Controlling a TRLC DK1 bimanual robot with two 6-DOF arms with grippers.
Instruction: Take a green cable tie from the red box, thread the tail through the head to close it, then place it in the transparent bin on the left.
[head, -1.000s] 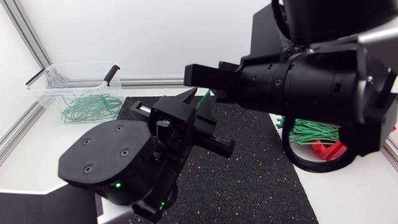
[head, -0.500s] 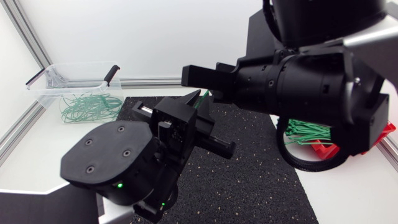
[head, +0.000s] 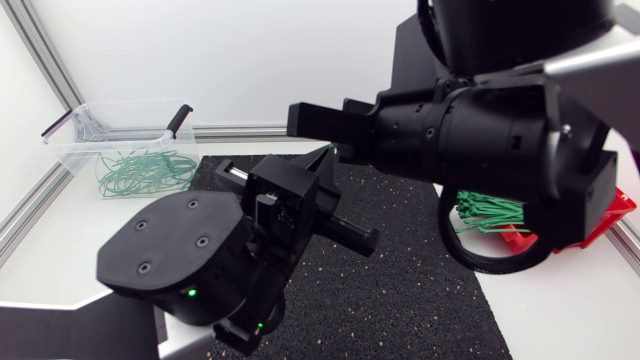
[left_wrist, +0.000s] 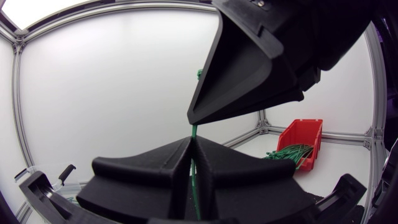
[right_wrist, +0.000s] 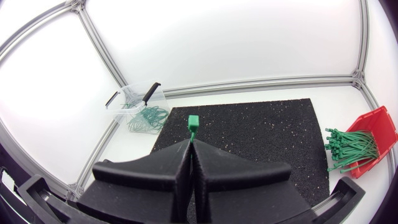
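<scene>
Left tool and right tool meet above the middle of the black mat, both clamped on one green cable tie, blocking passage there. Open mat lies beneath and toward the red box. The open top of the transparent bin stands clear at the far-left corner of the counter.

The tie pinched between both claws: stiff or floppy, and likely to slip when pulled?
Probably fairly stiff: the tie sticks straight out past the right claw, unsupported. Likely very light, being a thin strip. It might slip: the left claw pinches only a narrow, smooth-looking strand.
</scene>
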